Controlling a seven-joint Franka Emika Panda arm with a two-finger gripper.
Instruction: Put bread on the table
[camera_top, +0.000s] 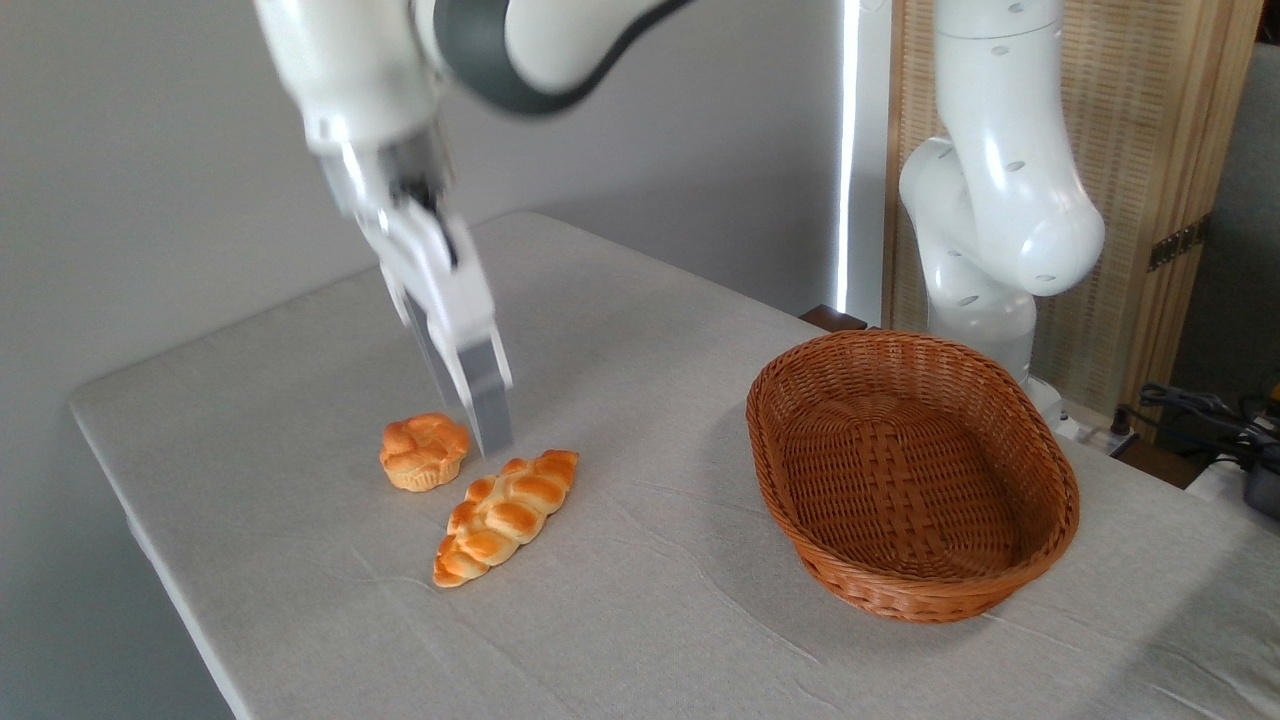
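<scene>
The braided bread (507, 515) lies flat on the grey-beige table cloth (640, 400), left of centre, running diagonally with its upper end toward the gripper. My gripper (478, 430) hangs just above and behind that upper end, pointing down, between the loaf and the round bun. Its fingers (487, 395) stand wide open with nothing between them, and they do not touch the bread.
A small round flower-shaped bun (424, 452) sits on the cloth just left of the gripper tips. An empty brown oval wicker basket (1035, 560) stands to the right. The arm's white base (990, 200) rises behind the basket. The table's left edge (150, 540) is close to the buns.
</scene>
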